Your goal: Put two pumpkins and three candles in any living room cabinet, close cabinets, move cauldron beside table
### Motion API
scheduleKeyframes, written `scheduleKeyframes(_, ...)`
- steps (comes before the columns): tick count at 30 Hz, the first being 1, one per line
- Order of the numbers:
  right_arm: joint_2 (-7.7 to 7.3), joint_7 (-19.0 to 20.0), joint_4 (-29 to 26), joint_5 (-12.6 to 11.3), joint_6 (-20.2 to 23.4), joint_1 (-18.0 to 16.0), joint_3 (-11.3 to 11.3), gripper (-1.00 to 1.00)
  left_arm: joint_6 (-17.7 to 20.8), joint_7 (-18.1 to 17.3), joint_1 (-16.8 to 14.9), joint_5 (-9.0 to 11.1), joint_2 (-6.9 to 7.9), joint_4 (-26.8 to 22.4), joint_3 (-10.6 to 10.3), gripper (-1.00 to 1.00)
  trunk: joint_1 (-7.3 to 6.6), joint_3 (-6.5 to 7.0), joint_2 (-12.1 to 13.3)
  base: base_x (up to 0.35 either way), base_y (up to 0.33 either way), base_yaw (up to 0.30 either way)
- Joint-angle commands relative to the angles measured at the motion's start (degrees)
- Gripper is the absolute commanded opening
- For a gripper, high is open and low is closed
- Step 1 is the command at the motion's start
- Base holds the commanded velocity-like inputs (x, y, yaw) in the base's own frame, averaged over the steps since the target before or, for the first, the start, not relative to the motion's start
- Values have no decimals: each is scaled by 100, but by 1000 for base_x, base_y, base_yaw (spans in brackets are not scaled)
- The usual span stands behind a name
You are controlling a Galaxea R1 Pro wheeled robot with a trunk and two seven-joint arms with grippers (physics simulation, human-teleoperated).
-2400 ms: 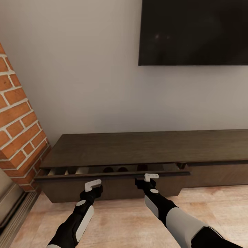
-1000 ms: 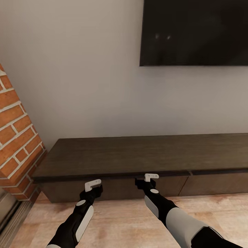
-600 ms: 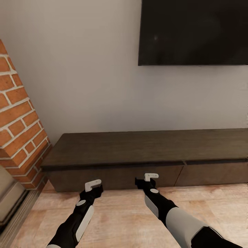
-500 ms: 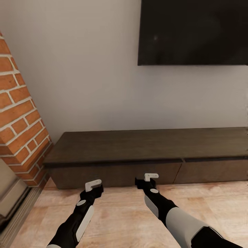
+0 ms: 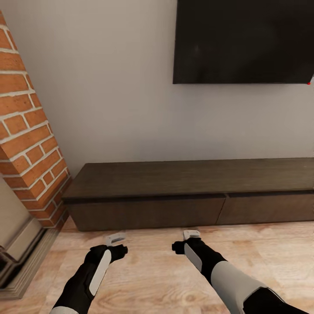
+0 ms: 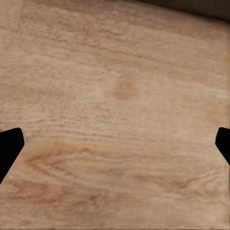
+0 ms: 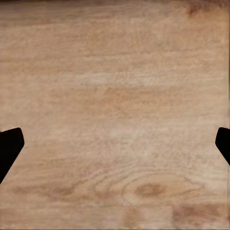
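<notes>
A: Where does the cabinet [image 5: 192,196] stand?

B: Low against the pale wall [image 5: 109,87], a long dark-brown unit with a flat top. Both plain fronts sit flush with the body, with a thin vertical seam between them. A dark television screen [image 5: 244,41] hangs on the wall above its right part, and a brick column [image 5: 26,131] rises at its left end.

A: And the grippers?

B: Both hang over the wooden floor [image 5: 152,270], in front of the cabinet and apart from it. The left gripper [image 5: 116,237] is ahead of the left front, the right gripper [image 5: 191,234] ahead of the same front nearer the seam. A strip of bare floor lies between each gripper and the cabinet's base.

A: Are they gripping anything?

B: No. In the left wrist view the left gripper's [image 6: 115,143] dark fingertips [image 6: 9,143] sit at opposite edges of the picture, spread wide, with plain floorboards between them. The right wrist view gives the same: the right gripper's [image 7: 115,143] fingertips [image 7: 9,143] are far apart over bare wood grain.

A: What else can be seen?

B: A dark strip along one edge of the left wrist view, too little to tell whether it is the cabinet's base. At the far left of the head view, a stepped stone base [image 5: 22,257] meets the floor below the brick.
</notes>
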Motion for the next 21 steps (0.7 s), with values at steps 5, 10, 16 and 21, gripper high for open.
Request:
scheduleKeyframes(5, -152, -11, -10, -7, 247, 137, -136, 100, 200, 4, 26, 189, 23, 44, 168, 100, -13, 111, 7, -3, 0, 0)
scheduleKeyframes(10, -185, -14, -16, 4, 270, 461, -170, 100, 208, 12, 34, 231, 20, 345, 194, 100, -25, 222, 14, 0, 0, 0)
scheduleKeyframes(16, -231, 5, 5, -15, 281, 602, -184, 100, 101, 8, 38, 234, 22, 958, 203, 100, -99, 343, 138, 0, 0, 0)
scheduleKeyframes(21, -241, 5, 35, -27, 287, 723, -204, 100, -260, 5, 47, 237, 17, 1363, 197, 100, -209, 432, 339, 0, 0, 0)
